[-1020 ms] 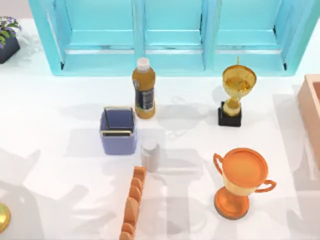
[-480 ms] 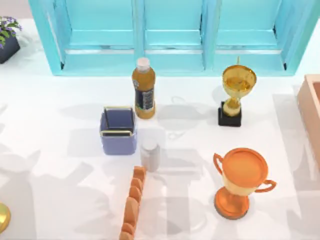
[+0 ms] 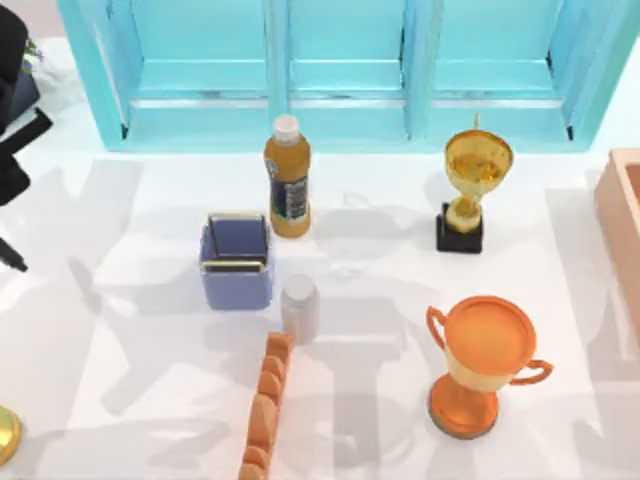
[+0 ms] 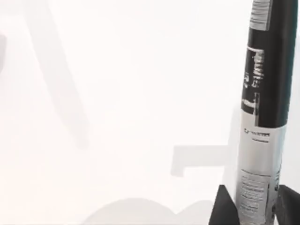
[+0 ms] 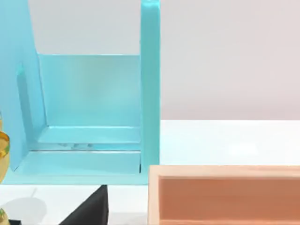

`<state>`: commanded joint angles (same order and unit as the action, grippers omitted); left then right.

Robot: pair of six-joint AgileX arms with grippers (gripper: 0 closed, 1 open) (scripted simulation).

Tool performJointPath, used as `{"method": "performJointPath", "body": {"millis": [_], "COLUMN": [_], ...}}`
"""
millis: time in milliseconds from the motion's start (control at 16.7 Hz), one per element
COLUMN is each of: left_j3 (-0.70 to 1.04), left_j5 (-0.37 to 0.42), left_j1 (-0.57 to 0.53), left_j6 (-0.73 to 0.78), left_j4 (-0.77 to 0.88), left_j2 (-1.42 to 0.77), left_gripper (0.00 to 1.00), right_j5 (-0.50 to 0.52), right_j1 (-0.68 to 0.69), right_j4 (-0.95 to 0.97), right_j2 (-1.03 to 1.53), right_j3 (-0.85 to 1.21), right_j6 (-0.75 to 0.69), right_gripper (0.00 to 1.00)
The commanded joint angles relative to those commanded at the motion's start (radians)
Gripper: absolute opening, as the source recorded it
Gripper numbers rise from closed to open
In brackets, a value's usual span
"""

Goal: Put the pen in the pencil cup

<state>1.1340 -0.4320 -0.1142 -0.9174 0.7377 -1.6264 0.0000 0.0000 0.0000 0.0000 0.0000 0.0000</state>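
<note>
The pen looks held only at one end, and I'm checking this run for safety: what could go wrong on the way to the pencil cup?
1. The left pincer grips the pen near one end, so it might swing or slip.
2. The juice bottle stands close behind the pencil cup and the grey cylinder beside it; either could get knocked over.
3. The cup's opening is small, so a tilted pen may catch the rim.

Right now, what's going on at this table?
The left end effector is shut on the slim black and silver pen, at the top view's far left edge, well left of the square periwinkle-blue pencil cup. The pen is not in the cup yet. The cup stands beside an amber juice bottle and a small pale grey cylinder.
</note>
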Motion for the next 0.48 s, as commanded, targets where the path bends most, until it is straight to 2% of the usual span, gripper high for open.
{"method": "performJointPath", "body": {"millis": [300,480], "left_j3": [0.073,0.109], "left_j5": [-0.493,-0.754], "left_j1": [-0.373,-0.564], "left_j6": [-0.132,-0.205], "left_j4": [-0.06,-0.083], "left_j2": [-0.115,-0.177], "left_gripper": [0.0,0.0], "right_j5": [0.0,0.0], "right_j1": [0.0,0.0], "right_j4": [0.0,0.0], "right_j2": [0.0,0.0], "right_j3": [0.0,0.0], "right_j6": [0.0,0.0], "right_gripper": [1.0,1.0]}}
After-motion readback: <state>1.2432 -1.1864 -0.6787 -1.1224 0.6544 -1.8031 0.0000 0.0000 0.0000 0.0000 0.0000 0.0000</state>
